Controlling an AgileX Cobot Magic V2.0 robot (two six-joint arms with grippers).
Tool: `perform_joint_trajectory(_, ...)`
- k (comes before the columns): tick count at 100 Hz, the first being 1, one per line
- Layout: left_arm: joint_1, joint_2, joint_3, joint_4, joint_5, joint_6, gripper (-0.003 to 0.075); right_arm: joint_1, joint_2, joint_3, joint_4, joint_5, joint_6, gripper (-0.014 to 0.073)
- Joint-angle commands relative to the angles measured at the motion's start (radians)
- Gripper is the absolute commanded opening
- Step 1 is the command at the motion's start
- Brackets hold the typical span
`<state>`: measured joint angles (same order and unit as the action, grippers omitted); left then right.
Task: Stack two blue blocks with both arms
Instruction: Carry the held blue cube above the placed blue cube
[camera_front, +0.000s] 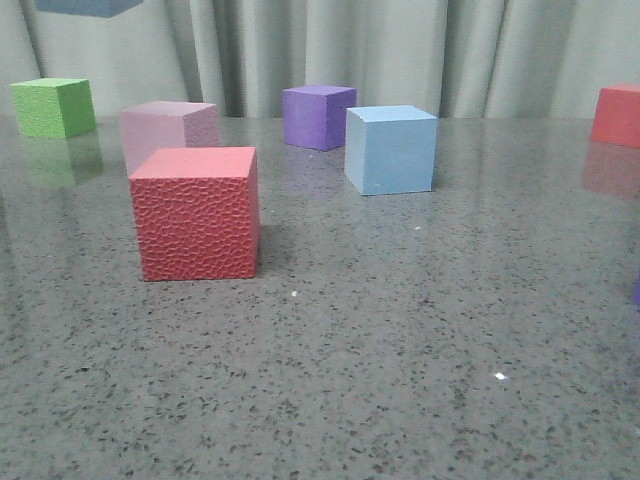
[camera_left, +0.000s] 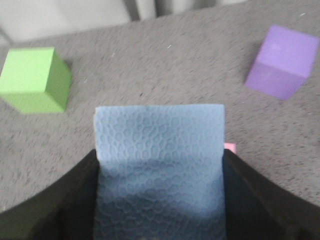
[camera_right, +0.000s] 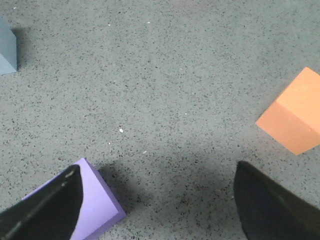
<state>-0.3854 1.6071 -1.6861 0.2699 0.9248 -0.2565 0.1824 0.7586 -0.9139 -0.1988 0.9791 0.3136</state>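
Left gripper (camera_left: 159, 200): I see its black fingers (camera_left: 60, 200) clamped on either side of a blue block (camera_left: 159, 165), holding it above the table (camera_left: 150, 60).
Held block: its facing side is light blue with a pebbled, cell-like texture, shaded toward the fingers; in the front view I see only a blue underside at the top edge, high over the far left of the table.
Right gripper (camera_right: 155, 200): I see its two fingers (camera_right: 270, 205) spread wide with nothing between them, over bare speckled table.
Second blue block (camera_front: 391, 149): smooth, matte, sky blue; I see it resting on the table right of centre, just beside the purple cube (camera_front: 318, 116) behind it.
Near the left gripper: green cube (camera_left: 34, 80), purple cube.
Near the right gripper: lilac cube (camera_right: 92, 200) by one finger, orange cube (camera_right: 295, 112) apart.
Foreground: textured red cube (camera_front: 197, 212), pale pink cube (camera_front: 170, 128) behind it.
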Motion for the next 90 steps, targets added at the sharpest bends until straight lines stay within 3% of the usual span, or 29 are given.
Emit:
perform_joint_trajectory(1, -0.029, -0.031, -0.059, -0.001, -0.057, 0.037, 0.0243, -0.005, -0.005, -0.024, -0.029, -0.063, -0.006, 0.0610)
perform_joint_trajectory(26, -0.077, 0.036, -0.167, -0.218, -0.080, 0.313, 0.0243, -0.005, -0.005, -0.024, -0.028, -0.063, -0.006, 0.0610)
perform_joint_trajectory(56, -0.132, 0.184, -0.333, -0.277, -0.063, 0.467, 0.0243, -0.005, -0.005, -0.024, -0.028, -0.063, -0.006, 0.0610)
perform_joint_trajectory(90, -0.156, 0.311, -0.445, -0.477, 0.006, 0.661, 0.0243, -0.005, -0.005, -0.024, -0.028, -0.065, -0.006, 0.0610)
